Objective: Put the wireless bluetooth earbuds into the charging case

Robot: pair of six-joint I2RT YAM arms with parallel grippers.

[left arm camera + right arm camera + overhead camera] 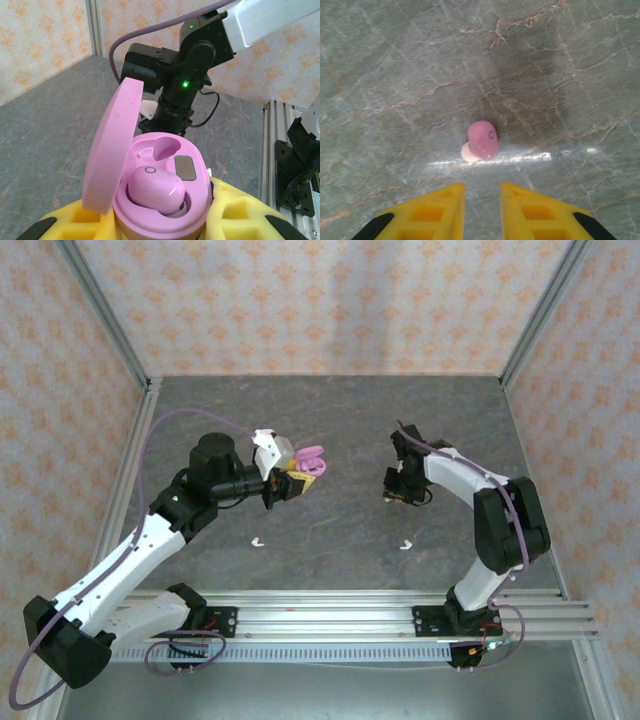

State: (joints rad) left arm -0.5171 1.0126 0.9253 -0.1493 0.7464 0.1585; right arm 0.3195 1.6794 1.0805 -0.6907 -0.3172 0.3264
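- A seated pink earbud sits in the near socket of the open pink charging case; the socket behind it is bare.
- The case's lid stands hinged up on the left in the left wrist view.
- The left gripper is clamped on the case, with a yellow finger pressed against each side.
- A loose pink earbud lies on the grey marbled table, right of centre, beneath the right gripper.
- In the right wrist view this earbud is just beyond the fingertips and untouched.
- The right gripper's jaws are narrowly apart and hold nothing.
- Two white corner marks are on the table nearer the arm bases: a left white mark and a right white mark, well apart from each other.
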